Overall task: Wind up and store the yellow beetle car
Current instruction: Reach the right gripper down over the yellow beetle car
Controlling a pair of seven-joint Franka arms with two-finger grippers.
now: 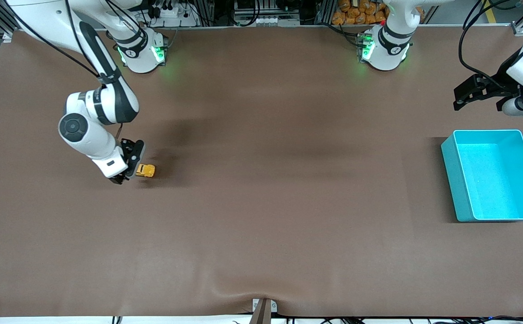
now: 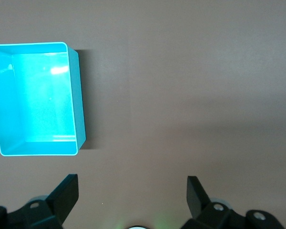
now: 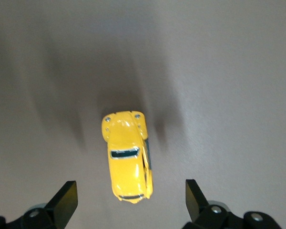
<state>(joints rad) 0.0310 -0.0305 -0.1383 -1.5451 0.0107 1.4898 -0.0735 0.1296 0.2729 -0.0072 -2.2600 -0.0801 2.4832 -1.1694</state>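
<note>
The yellow beetle car [image 1: 146, 170] stands on the brown table toward the right arm's end. My right gripper [image 1: 128, 165] hangs low beside it, open. In the right wrist view one end of the car [image 3: 127, 160] lies between the spread fingers of the right gripper [image 3: 131, 200], touching neither. The turquoise bin [image 1: 449, 157] sits at the left arm's end of the table with nothing in it. My left gripper [image 1: 477, 101] waits in the air beside the bin, open. The left wrist view shows the left gripper [image 2: 132, 193] over bare table, with the bin [image 2: 80, 95] off to one side.
A brown mat [image 1: 261, 202] covers the whole table, with a small ripple at its front edge. A clamp [image 1: 263, 308] sits at the middle of that edge. The two arm bases [image 1: 142, 51] [image 1: 385, 47] stand along the edge farthest from the front camera.
</note>
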